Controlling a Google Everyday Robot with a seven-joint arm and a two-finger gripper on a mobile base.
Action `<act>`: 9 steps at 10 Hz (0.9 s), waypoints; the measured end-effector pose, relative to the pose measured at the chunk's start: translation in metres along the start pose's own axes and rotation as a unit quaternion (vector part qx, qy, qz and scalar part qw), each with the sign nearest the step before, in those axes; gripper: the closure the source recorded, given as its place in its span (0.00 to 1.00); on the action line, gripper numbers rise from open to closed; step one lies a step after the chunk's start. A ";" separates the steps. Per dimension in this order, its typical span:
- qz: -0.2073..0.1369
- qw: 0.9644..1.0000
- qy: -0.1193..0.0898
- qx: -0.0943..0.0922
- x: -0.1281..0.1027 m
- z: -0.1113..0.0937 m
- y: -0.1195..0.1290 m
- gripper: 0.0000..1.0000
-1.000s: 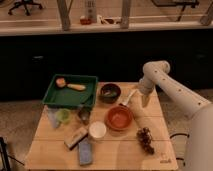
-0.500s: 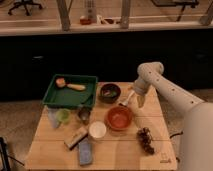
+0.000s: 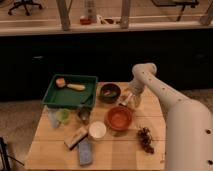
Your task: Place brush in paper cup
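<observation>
My gripper (image 3: 128, 100) hangs low over the table's right middle, between the dark bowl (image 3: 109, 92) and the orange bowl (image 3: 119, 118). A slim pale handle, the brush (image 3: 124, 102), sticks out of it down to the left, and the gripper looks open around it. The white paper cup (image 3: 97, 130) stands upright on the table, just left of the orange bowl and nearer the front, a cup's width or more from the gripper.
A green tray (image 3: 70, 94) with a tan wooden brush (image 3: 70, 85) sits at the back left. A green cup (image 3: 62, 116) and a dark metallic cup (image 3: 84, 115) stand in front of it. A tan block (image 3: 75, 137), a blue object (image 3: 85, 151) and a dark cluster (image 3: 146, 138) lie near the front.
The arm has swung a little to the left and the gripper has come nearer the orange bowl, up to the pale handle. Nothing else on the table moved.
</observation>
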 end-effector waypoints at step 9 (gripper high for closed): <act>-0.002 1.000 -0.005 -0.017 0.004 0.013 0.011 1.00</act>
